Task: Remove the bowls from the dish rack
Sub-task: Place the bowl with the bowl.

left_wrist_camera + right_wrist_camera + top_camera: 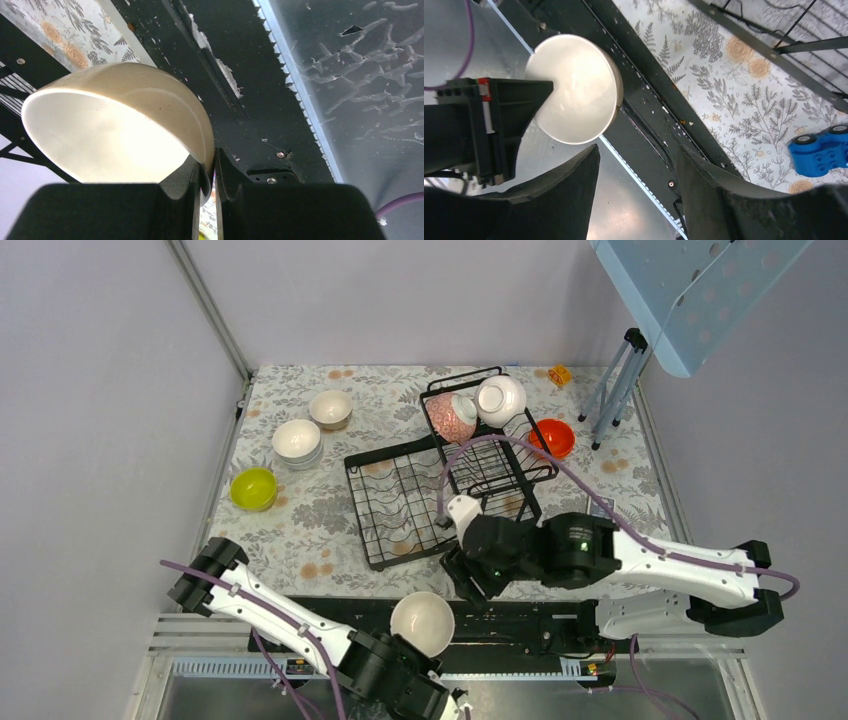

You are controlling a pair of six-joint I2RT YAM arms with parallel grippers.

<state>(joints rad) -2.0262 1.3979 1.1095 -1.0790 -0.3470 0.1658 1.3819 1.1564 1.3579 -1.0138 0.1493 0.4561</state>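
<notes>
Gripping a glossy cream round ceramic bowl [422, 622] by its rim, the left hand [208, 172] has its two black fingers pinched shut on the thin wall, one inside and one outside. This bowl is tilted, its pale, smooth inside facing up and outward, and it hangs over the black base rail at the near edge of the worktop [300, 530], which is covered in a grey floral cloth. The right hand [638, 150] hovers near the front of the black wire two-tier dish rack [395, 502], its jaws apart with nothing between them. In the rack's raised upper basket, a pink-patterned round bowl [452, 416] lies on its side beside a plain white round bowl [500, 400]; they look to be touching, though the overhead view is too small to be sure. An orange-red bowl [553, 437] sits on the cloth just right of the rack. Left of the rack stand a yellow-green bowl [253, 488], a stack of white bowls [297, 441] and a beige bowl [330, 407], all upright. A small blue toy block [819, 147] lies on the cloth.
</notes>
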